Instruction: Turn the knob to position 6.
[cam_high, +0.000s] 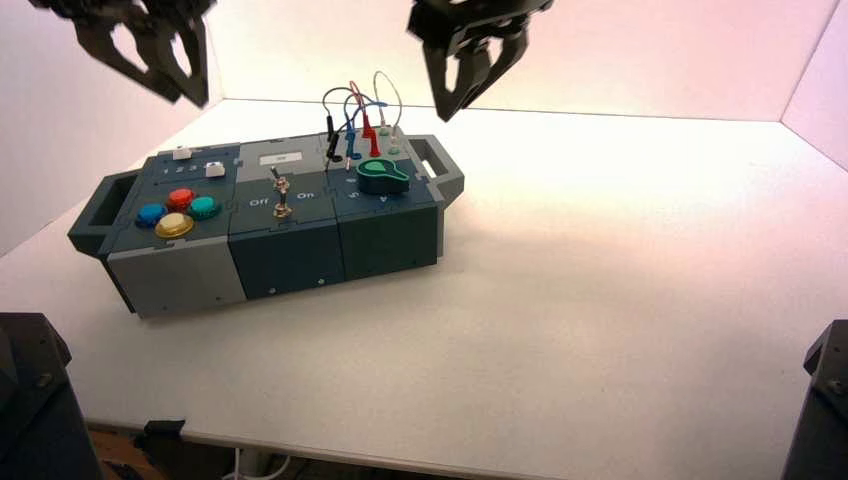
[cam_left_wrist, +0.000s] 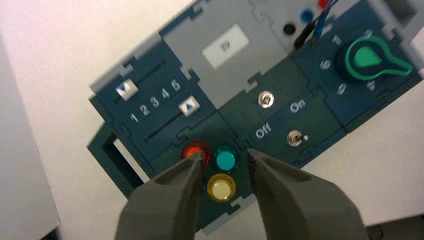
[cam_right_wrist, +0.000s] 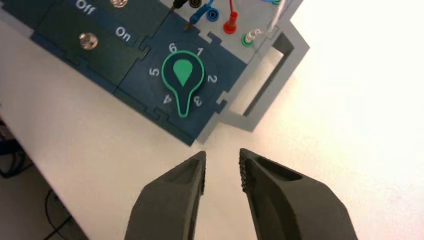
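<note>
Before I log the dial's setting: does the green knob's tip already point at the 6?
No, the green knob's tip points between the 3 and the 4.

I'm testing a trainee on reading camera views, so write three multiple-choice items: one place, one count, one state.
1. Where is the teal-green teardrop-shaped knob?
A) left end
B) right part
C) beside the red push button

2. How many round push buttons sit together?
A) two
B) six
C) four

3. Where does the knob's tip point?
A) between 3 and 4
B) at 6
C) at 1

Key:
1 B: it sits near the box's right handle.
2 C: red, blue, teal and yellow show.
3 A: the tip lies between those numerals.
</note>
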